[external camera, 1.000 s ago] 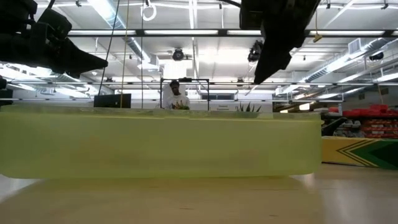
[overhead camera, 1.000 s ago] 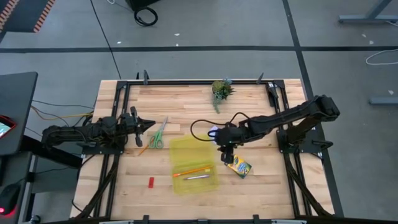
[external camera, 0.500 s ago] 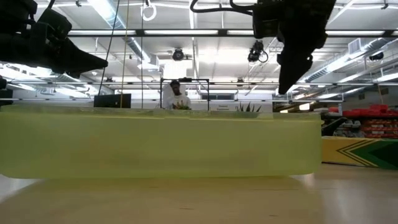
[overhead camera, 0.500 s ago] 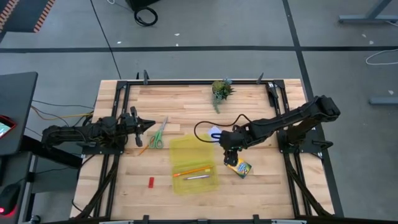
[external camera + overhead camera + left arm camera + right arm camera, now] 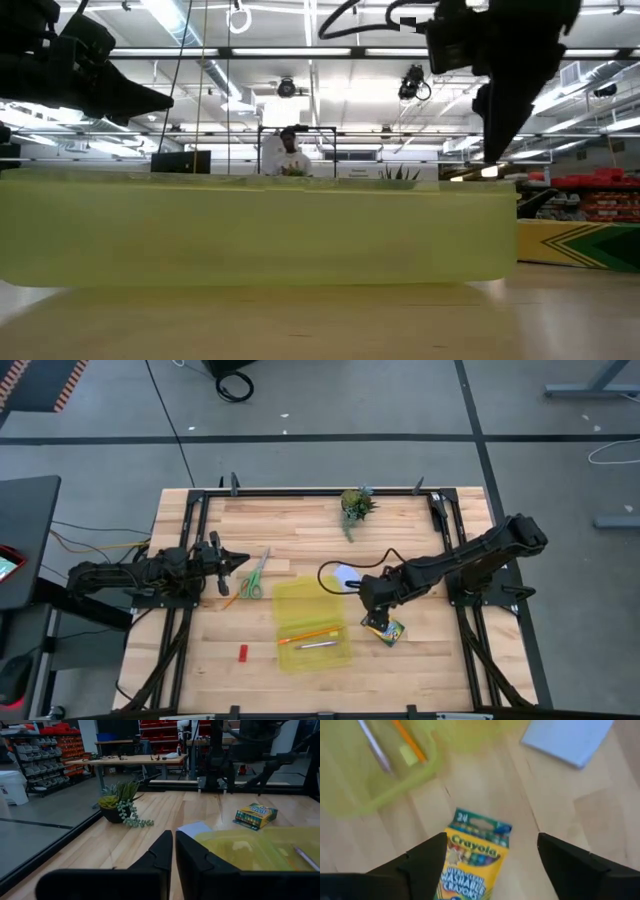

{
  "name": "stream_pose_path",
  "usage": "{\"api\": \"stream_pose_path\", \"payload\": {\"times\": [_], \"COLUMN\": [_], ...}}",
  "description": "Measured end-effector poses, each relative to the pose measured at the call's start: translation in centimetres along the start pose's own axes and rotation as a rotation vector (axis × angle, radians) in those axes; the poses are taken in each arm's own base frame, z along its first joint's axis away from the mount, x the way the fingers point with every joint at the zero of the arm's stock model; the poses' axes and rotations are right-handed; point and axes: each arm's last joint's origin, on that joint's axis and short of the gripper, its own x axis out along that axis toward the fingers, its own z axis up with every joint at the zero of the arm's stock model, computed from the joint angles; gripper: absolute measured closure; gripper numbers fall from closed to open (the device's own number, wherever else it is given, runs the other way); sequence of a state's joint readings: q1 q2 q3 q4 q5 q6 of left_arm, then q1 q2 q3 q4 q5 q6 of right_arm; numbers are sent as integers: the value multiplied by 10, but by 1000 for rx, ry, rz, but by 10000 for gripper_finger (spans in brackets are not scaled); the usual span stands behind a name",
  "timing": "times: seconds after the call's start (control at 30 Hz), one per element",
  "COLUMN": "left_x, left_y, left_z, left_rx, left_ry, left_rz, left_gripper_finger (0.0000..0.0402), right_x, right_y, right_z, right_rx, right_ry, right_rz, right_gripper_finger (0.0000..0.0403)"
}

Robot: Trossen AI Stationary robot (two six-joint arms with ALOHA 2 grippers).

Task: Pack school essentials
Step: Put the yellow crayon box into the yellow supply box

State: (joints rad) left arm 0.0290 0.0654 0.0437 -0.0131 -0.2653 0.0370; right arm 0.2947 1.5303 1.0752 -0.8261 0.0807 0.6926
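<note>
Both fingers of the right gripper (image 5: 487, 870) are spread wide and have been carried within the last second from beside the yellow case (image 5: 311, 623) to just above the crayon box (image 5: 384, 629), so a grasp seems imminent. The box lies flat toward the worktop's right edge, near the note pad (image 5: 346, 574). The left gripper (image 5: 232, 560) is parked, fingers nearly closed, at the left edge.

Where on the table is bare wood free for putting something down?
Free: the corner beside the potted plant, and the strip between the red block and scissors. Crowded: around the yellow case, where the right pincer hangs over the crayon box near the note pad.
</note>
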Motion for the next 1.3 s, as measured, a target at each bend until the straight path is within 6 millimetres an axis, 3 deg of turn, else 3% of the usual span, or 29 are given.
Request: {"api": "stream_pose_path", "payload": {"times": [0.33, 0.67, 0.9, 1.07, 1.3], "left_x": [0, 0, 0, 0, 0], "left_y": [0, 0, 0, 0, 0], "left_z": [0, 0, 0, 0, 0], "left_rx": [0, 0, 0, 0, 0], "left_ry": [0, 0, 0, 0, 0], "left_rz": [0, 0, 0, 0, 0], "left_gripper_finger": [371, 372, 378, 371, 366], "right_x": [-1, -2, 25, 32, 51], "right_y": [5, 18, 16, 13, 27], "right_z": [-17, -29, -46, -55, -57], "right_rx": [-14, 29, 156, 164, 174], "right_ry": [93, 67, -3, -51, -100], "right_rz": [-40, -38, -19, -79, -96], "right_gripper_finger": [7, 6, 6, 6, 6]}}
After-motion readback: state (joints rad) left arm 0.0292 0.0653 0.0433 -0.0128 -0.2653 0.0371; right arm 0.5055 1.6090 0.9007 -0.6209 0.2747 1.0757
